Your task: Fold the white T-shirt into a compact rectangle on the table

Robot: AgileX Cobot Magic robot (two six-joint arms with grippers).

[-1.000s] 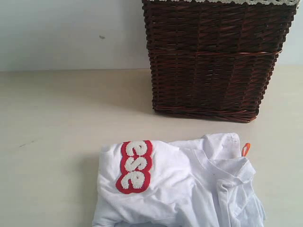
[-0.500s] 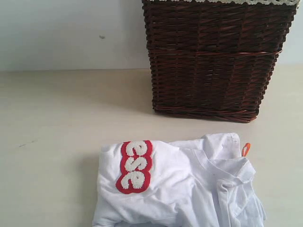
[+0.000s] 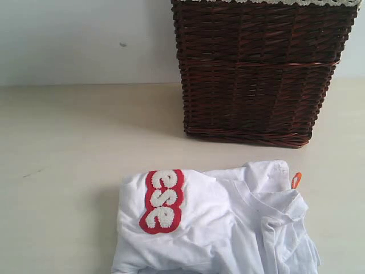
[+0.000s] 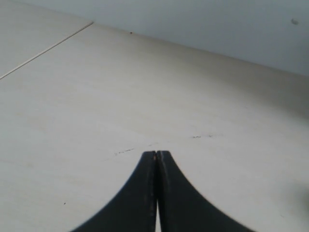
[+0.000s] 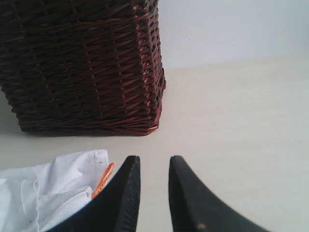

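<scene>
A white shirt (image 3: 217, 228) lies loosely bunched on the beige surface (image 3: 68, 142) before a dark wicker basket (image 3: 256, 74), fuzzy red-edged letters (image 3: 162, 200) facing up, orange tag (image 3: 295, 180) at one edge. The left fingers (image 4: 140, 193) are pressed together; the right fingers (image 5: 125, 193) stand slightly apart, empty.

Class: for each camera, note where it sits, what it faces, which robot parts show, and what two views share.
Exterior view: off the arms, facing the white T-shirt and wicker basket across the table; no robot parts.
Left wrist view: on left arm, facing bare table; shut left gripper shows.
Right wrist view: on right arm, facing basket and shirt edge; open right gripper shows.
Shared: exterior and right wrist both show basket, shirt, orange tag.
</scene>
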